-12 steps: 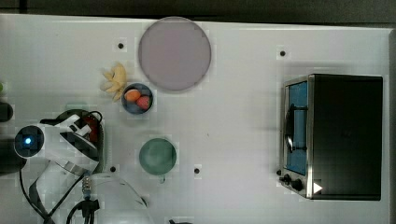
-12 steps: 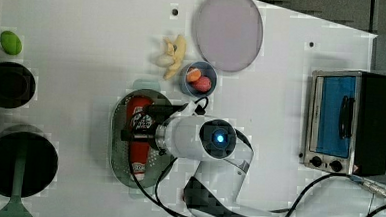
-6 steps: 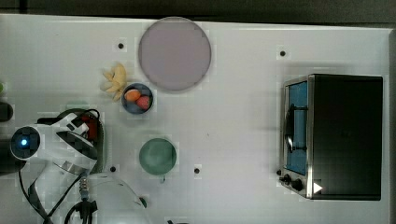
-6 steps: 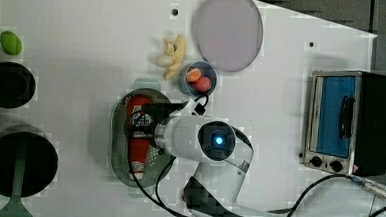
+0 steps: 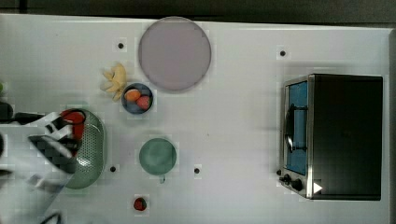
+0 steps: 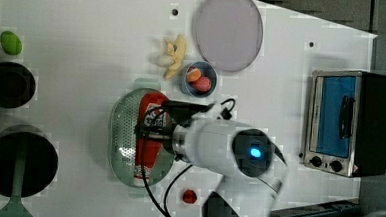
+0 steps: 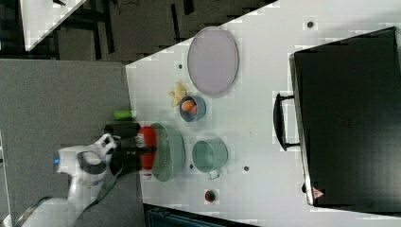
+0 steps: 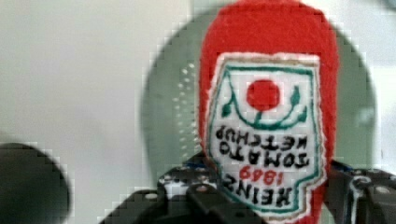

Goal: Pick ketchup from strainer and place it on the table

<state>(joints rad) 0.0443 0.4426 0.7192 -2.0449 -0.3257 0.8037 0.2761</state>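
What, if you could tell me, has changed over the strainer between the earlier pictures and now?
The gripper has closed on the ketchup, its fingers now on either side of the bottle, which is held above the strainer. The arm has shifted slightly towards the top view's left. The cup, plate, fruit bowl and oven stayed put.

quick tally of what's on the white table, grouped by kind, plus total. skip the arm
Containers and dishes: 6, namely strainer, green cup, blue bowl, round plate, two dark pots
Loose food items: 4, namely ketchup held above the strainer, banana bunch, strawberry, green item at the far left
Appliances and utensils: 2, toaster oven, spatula
Total: 12, not counting the pieces inside the blue bowl.
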